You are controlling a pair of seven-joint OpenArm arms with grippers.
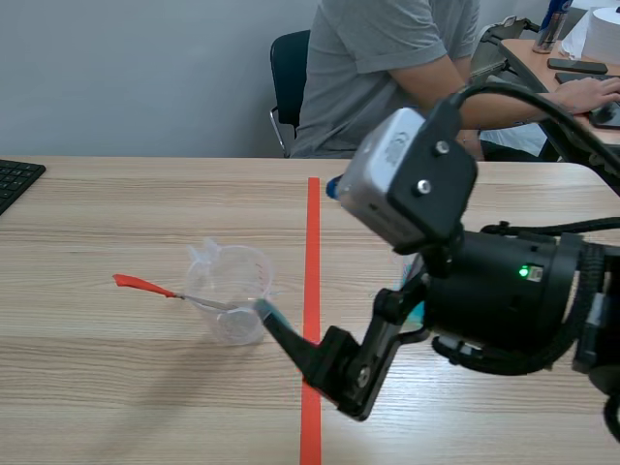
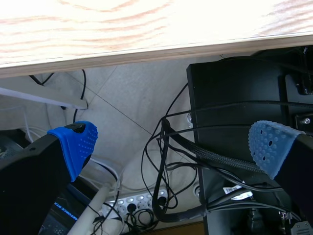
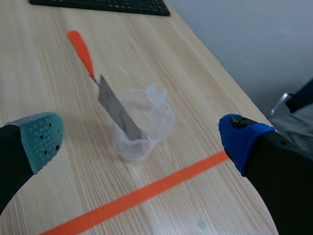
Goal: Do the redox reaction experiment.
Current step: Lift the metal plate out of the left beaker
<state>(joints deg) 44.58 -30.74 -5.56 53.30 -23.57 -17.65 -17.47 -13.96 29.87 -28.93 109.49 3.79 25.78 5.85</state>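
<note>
A clear plastic beaker (image 1: 231, 294) (image 3: 143, 128) stands on the wooden table, left of the orange tape line. A grey metal strip (image 3: 118, 110) leans inside it, and its orange-red end (image 1: 140, 285) (image 3: 80, 48) sticks out over the rim away from the tape. My right gripper (image 1: 339, 298) (image 3: 142, 142) is open facing the beaker. Both fingertip pads are well away from the beaker, and nothing is held. My left gripper (image 2: 171, 147) is open below the table's edge, over cables on the floor. The left arm does not show in the scene view.
A person (image 1: 387, 68) sits across the table, one hand on a side desk. A black keyboard (image 1: 15, 179) (image 3: 102, 5) lies at the far left. A small blue thing (image 1: 333, 186) peeks from behind the right wrist. A black box (image 2: 244, 103) stands under the table.
</note>
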